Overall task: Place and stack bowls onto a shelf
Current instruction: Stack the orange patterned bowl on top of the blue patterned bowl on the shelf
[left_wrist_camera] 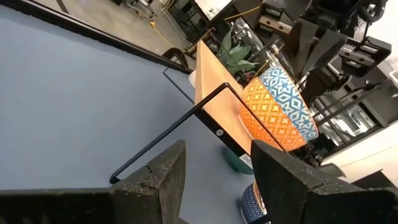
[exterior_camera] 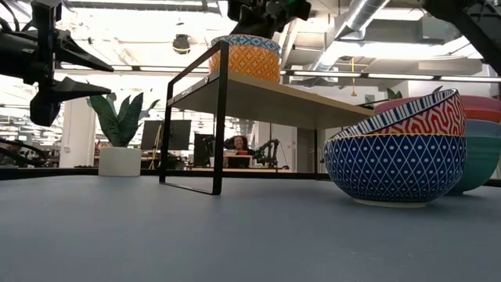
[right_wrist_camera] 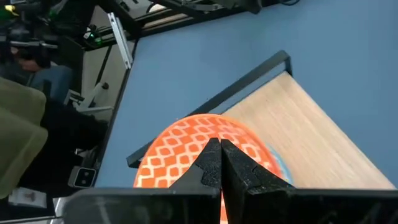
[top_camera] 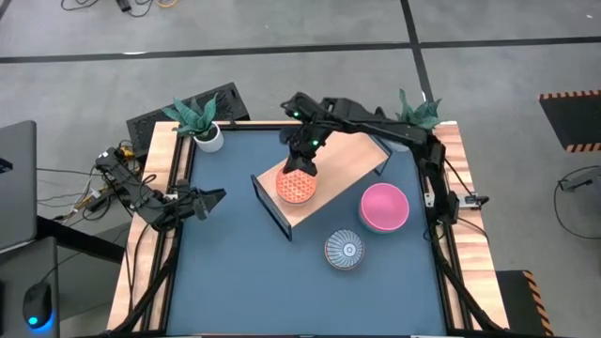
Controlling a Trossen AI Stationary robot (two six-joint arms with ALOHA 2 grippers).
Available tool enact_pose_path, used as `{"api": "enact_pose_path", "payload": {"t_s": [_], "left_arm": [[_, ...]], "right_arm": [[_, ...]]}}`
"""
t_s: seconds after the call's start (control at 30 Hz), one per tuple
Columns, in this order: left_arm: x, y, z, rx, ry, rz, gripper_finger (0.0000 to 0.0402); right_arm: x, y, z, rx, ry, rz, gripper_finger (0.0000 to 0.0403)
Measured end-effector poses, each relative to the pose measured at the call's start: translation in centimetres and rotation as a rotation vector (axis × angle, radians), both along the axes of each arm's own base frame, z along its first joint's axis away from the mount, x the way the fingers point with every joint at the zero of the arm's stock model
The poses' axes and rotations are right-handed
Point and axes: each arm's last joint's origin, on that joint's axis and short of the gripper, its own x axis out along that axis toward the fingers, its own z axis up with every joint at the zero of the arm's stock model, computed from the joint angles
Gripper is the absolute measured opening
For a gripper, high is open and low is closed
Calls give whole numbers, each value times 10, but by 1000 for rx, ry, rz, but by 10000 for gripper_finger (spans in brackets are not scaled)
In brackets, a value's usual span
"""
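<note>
A: The orange bowl [top_camera: 296, 186] sits on the shelf [top_camera: 349, 165], at the end nearer the left arm. It has a lattice of orange and white, with a blue starred band under the rim. The right gripper [top_camera: 300, 165] is right over it; in the right wrist view the fingers [right_wrist_camera: 208, 163] are pressed together above the bowl's inside, not holding it.

B: So one bowl is up. What is left?

A: Two spots on the bench [top_camera: 235, 272]. A plain pink bowl [top_camera: 384, 207] rests just beside the shelf's front edge, seemingly nested in a teal one. Nearer the front stands a blue-white patterned bowl [top_camera: 345, 250], which from the low view is a red-and-white bowl nested in a deep blue diamond one. None of these is on the shelf yet, so the task looks less than halfway done.

B: And the shelf itself?

A: Pale smooth wood on a thin black frame, the rest of its top bare.

B: The other arm?

A: The left gripper [top_camera: 208, 198] waits near the bench's left rail, fingers [left_wrist_camera: 158, 174] apart and holding nothing.
</note>
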Motion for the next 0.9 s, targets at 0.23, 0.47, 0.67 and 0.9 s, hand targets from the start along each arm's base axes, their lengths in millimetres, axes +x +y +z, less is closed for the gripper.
{"api": "enact_pose_path", "payload": {"t_s": [0.23, 0.47, 0.67, 0.9], "left_arm": [[0, 1, 0, -6, -4, 23, 165], [0, 1, 0, -15, -10, 24, 165], [-1, 1, 0, -14, -10, 44, 165], [-1, 1, 0, -13, -11, 50, 165]], "right_arm": [[-10, -20, 3, 33, -17, -11, 18], [-9, -21, -1, 20, -28, 25, 18], [-12, -23, -3, 6, -15, 44, 18], [-13, -23, -4, -8, -13, 60, 18]]}}
